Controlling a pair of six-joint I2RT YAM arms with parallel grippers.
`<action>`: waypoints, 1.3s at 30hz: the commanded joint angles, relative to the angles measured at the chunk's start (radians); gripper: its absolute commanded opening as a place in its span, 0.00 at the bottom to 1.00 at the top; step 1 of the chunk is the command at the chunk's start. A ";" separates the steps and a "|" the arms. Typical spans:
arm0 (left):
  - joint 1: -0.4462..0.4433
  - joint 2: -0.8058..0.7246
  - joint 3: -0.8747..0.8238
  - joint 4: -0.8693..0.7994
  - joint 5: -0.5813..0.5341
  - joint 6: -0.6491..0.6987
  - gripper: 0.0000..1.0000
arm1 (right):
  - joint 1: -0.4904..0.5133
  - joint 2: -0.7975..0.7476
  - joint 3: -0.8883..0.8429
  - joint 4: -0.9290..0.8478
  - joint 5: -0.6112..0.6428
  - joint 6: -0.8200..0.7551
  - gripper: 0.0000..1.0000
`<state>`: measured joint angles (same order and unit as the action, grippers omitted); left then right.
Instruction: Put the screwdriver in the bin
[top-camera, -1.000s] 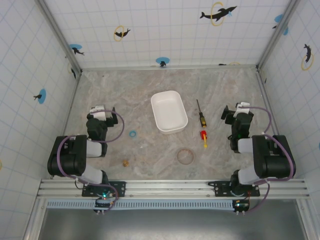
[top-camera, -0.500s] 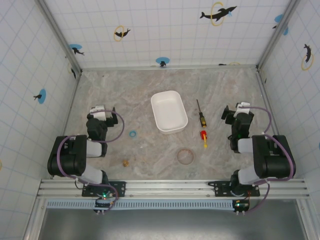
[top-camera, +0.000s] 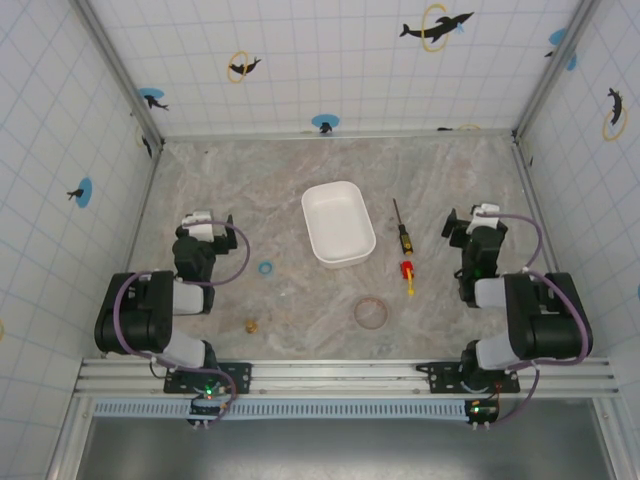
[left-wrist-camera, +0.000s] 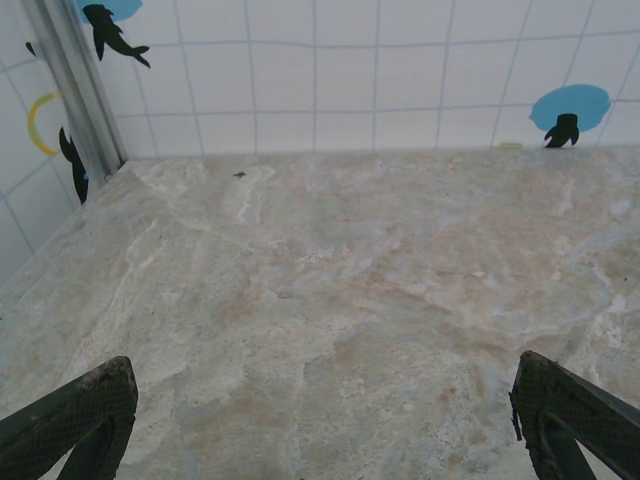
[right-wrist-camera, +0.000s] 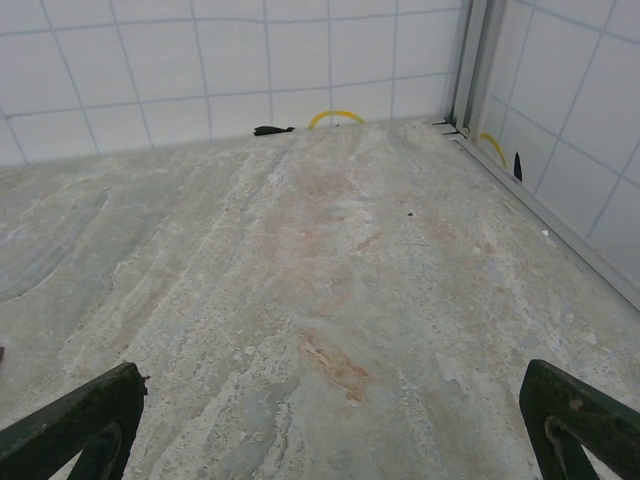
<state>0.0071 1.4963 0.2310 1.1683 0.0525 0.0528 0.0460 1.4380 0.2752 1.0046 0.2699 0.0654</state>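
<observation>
Comparing the top view with the two preceding ones showed no clear change. The right arm was still in the same spot, to the right of the tools. The left arm and every loose object lay as they had a second earlier.

The screwdriver (top-camera: 400, 228) lay flat on the table, just right of the bin (top-camera: 338, 222) and apart from it. Its thin shaft pointed toward the far wall and its yellow-and-black handle pointed toward the arms. The stubby red-and-yellow tool (top-camera: 408, 275) lay just nearer than that handle. The bin stood upright with nothing in it.

In the right wrist view the right gripper (right-wrist-camera: 330, 425) had its fingers (right-wrist-camera: 75, 425) spread wide at the lower corners, with bare table between them. The left gripper (top-camera: 205, 220) sat folded back well to the left of the bin. In the left wrist view the left gripper (left-wrist-camera: 320, 430) was likewise spread wide over bare table, gripping nothing.

Judged from this, the task had barely begun. There was no clear sign yet of a reach by the right arm, which sat nearer the screwdriver. The pick-up and the carry to the bin were both still to be done.
</observation>
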 joint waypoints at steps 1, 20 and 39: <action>-0.003 -0.070 0.018 -0.048 0.015 0.014 0.97 | 0.004 -0.093 0.024 -0.080 0.020 -0.009 0.99; -0.017 -0.358 0.253 -0.765 0.354 -0.272 0.98 | 0.122 -0.163 0.619 -1.315 -0.421 0.133 0.99; -0.075 -0.302 0.224 -0.789 0.663 -0.534 0.98 | 0.293 0.228 0.783 -1.513 -0.332 0.164 0.81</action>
<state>-0.0612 1.1793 0.4644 0.3950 0.6361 -0.4271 0.3290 1.6367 1.0077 -0.4900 -0.0826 0.2195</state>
